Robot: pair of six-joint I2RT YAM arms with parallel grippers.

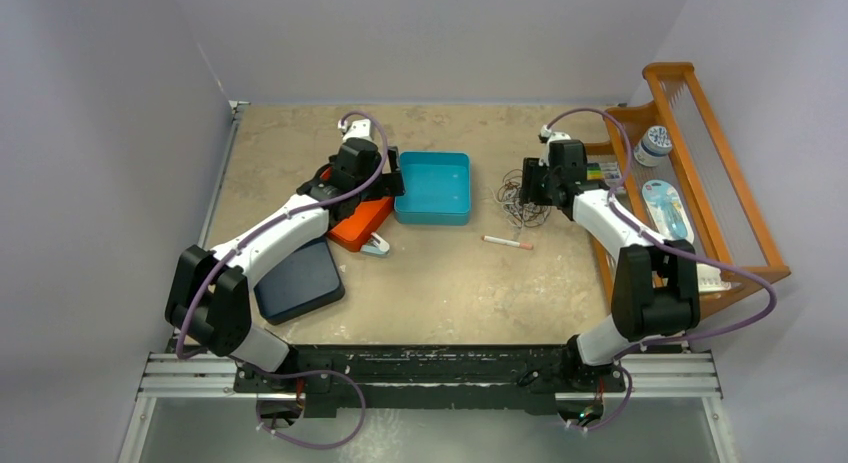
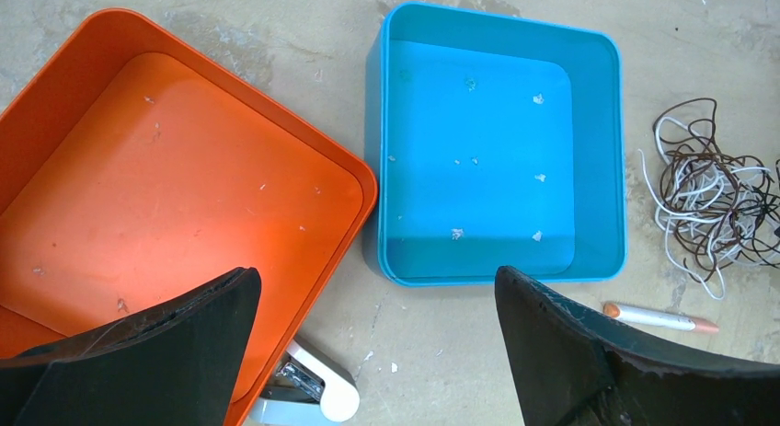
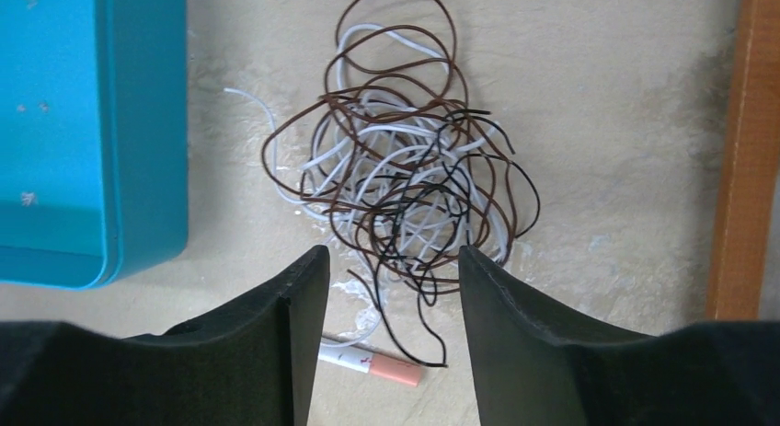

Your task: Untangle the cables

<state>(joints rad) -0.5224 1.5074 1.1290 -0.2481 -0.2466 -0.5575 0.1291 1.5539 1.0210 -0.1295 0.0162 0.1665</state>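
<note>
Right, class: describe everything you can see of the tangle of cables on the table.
The cables are one loose, loopy tangle of very thin wires, brown, whitish and black, lying on the table between the blue tray and the wooden rack. A black end trails toward the pen. The right end effector hangs open over its near edge; contact cannot be told.

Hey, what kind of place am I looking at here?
Probably a robotics lab test bench: a left arm and a right arm bolted to a metal rail, a scuffed table boxed in by plain walls, and props like tangled cables and a blue tray.
</note>
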